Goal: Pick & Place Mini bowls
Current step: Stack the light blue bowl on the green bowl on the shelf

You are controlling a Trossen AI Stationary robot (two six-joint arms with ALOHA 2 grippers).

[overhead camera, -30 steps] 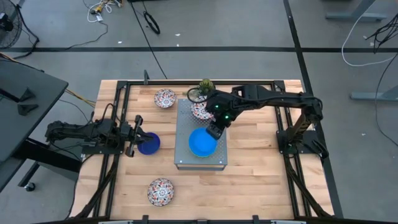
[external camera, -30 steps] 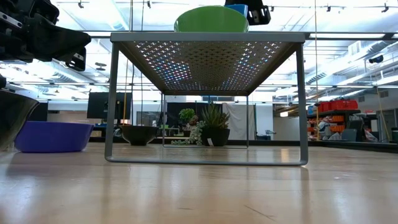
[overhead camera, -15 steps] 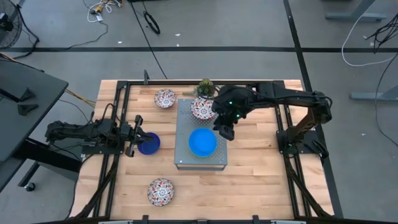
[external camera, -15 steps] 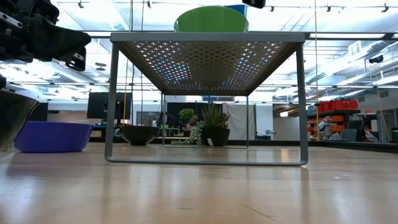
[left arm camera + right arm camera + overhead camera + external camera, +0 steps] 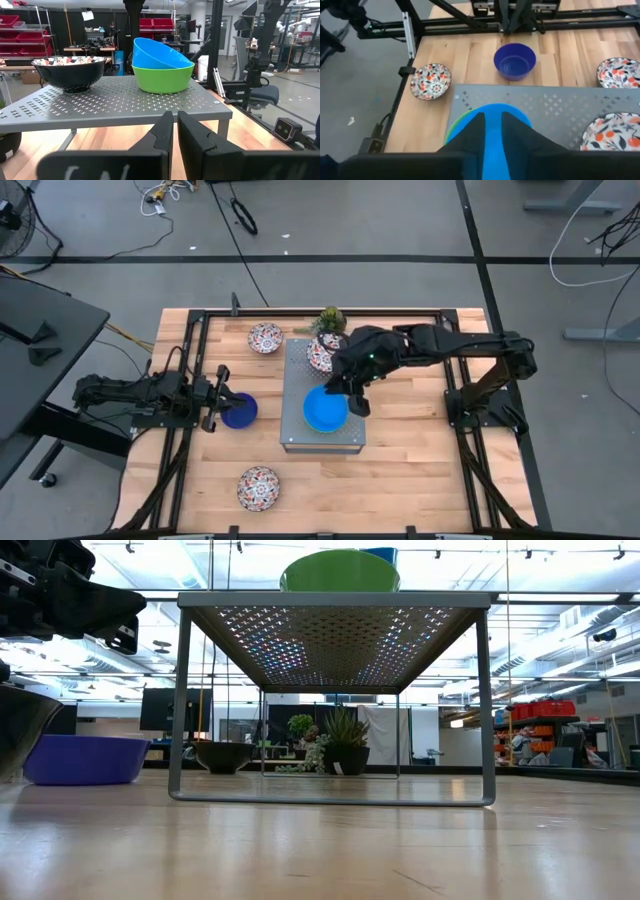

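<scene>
The grey perforated box [image 5: 300, 425] stands mid-table. On it the bright green bowl [image 5: 162, 80] rests on its base, with the light blue bowl [image 5: 322, 410] lying tilted inside it. One floral bowl [image 5: 320, 353] also sits on the box. Two more floral bowls [image 5: 265, 337] [image 5: 258, 486] and the dark blue bowl [image 5: 240, 412] rest on the table. My right gripper [image 5: 357, 402] hovers above the light blue bowl's right edge, open by a narrow gap [image 5: 493, 135]. My left gripper [image 5: 217, 399] waits beside the dark blue bowl, shut [image 5: 175, 135].
A small spiky plant [image 5: 331, 318] stands at the box's far edge. Black frame rails [image 5: 190, 440] run along the table's left and right sides. Bare wood lies in front of the box and to its right.
My right gripper has risen from the light blue bowl and left the low view's top. In the high view it swung a little toward the table's right, then back over the bowl's right edge. The light blue bowl stays in the green one.
</scene>
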